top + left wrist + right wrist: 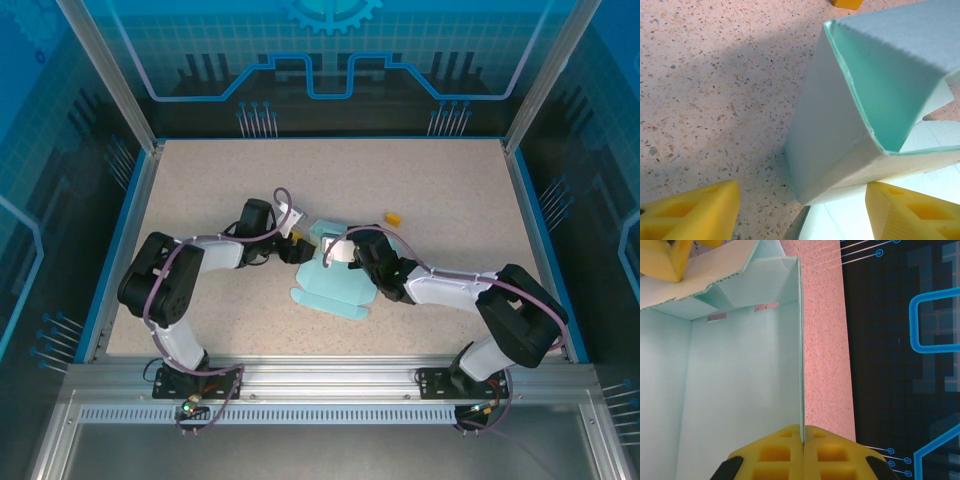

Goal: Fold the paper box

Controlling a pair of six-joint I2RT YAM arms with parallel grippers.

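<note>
Top view: the pale-blue paper box (330, 285) lies mid-table (450, 190), half folded, its long axis running far to near and slanting slightly right. Both arms bend inward, with the left gripper (297, 247) and right gripper (340, 250) at the box's far end. Bare table lies all round.

Left wrist: yellow fingers (690, 212) are spread wide and released, either side of a raised corner of the box.

Right wrist: fingers (785, 452) are clenched on the thin edge of an upright wall.

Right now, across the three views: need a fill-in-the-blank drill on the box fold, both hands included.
1. The right hand is ____ on a thin wall of the pale light-blue thin-card paper box.
2. The left hand is ____, with a folded corner of the box just ahead of it.
3. The small orange-yellow block lies on the speckled beige tabletop, ____ touching the box.
Missing words: shut; open; not.
</note>
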